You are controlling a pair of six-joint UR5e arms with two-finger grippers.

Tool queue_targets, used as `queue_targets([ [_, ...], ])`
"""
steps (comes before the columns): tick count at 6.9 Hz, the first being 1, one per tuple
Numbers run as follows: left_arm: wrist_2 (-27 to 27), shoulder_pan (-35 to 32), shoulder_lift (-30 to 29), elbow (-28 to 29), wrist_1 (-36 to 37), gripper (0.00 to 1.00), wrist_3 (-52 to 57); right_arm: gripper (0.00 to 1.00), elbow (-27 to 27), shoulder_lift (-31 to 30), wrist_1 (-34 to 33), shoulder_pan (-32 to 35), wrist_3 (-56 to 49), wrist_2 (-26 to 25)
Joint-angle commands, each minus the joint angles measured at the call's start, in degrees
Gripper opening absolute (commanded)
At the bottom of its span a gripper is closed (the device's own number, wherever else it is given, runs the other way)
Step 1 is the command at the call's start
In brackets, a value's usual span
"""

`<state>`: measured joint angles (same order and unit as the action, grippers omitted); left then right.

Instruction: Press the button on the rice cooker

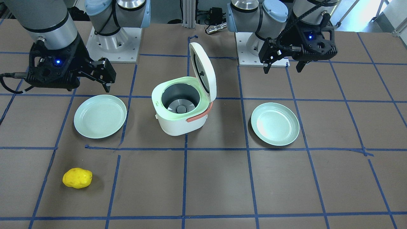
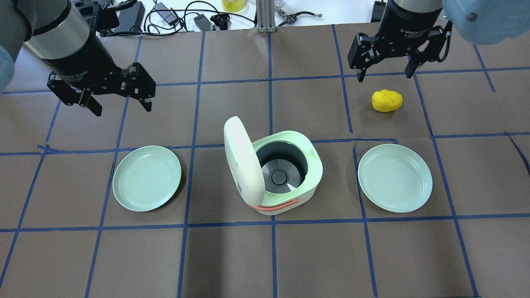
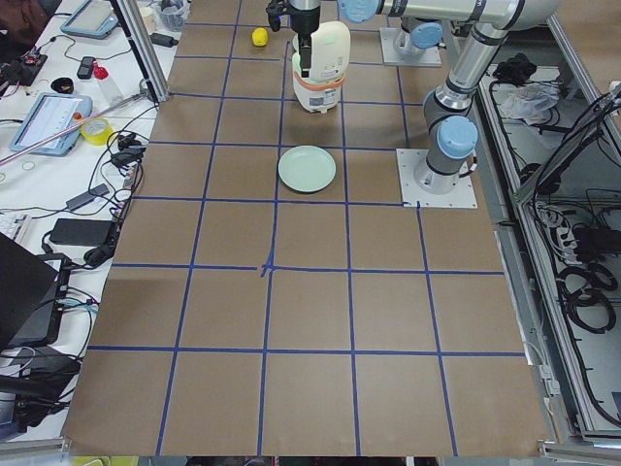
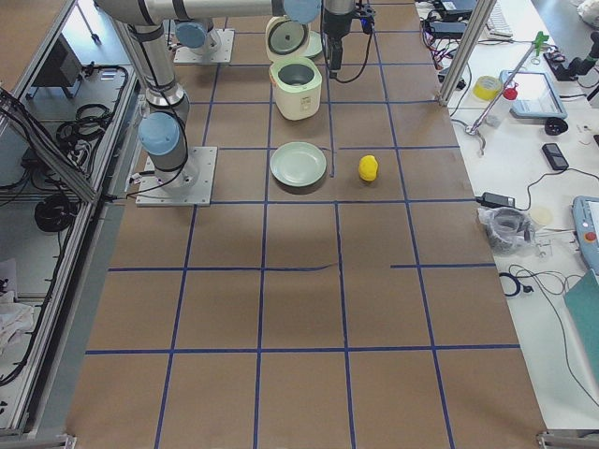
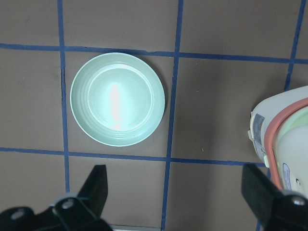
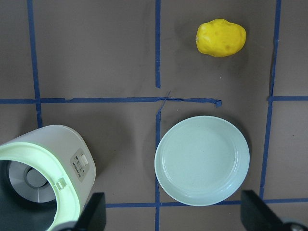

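1. Rice cooker (image 2: 308, 194) is sitting at the middle of the table (image 2: 265, 256), between the two pale green plates, with its pot open to view
2. Its lid (image 2: 242, 161) is standing nearly upright on the side toward the robot's left, outer face turned that way; the button on that face is too faint to pick out
3. An orange handle (image 1: 200, 116) is lying folded down against the cooker's white body
4. The left gripper (image 2: 123, 109) is hanging high in the air near the left plate (image 2: 147, 178), well apart from the cooker, its jaws spread wide and gripping nothing
5. The right gripper (image 2: 385, 77) is hovering high above the table near the right plate, its jaws also spread wide with nothing between them
6. A yellow lumpy object (image 2: 386, 100) is lying on the table beyond the right plate (image 2: 395, 178) and apart from it
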<state>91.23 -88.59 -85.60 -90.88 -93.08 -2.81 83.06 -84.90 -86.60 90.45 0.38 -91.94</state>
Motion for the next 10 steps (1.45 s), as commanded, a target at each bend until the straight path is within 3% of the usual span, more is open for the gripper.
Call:
queue_targets([
  [1,0.00,0.00,0.00,0.00,0.00,1.00,0.00,1.00,0.00,-0.18,0.38,-1.24,-0.82,0.01],
  [10,0.00,0.00,0.00,0.00,0.00,1.00,0.00,1.00,-0.18,-0.80,0.29,-0.45,0.67,0.97],
])
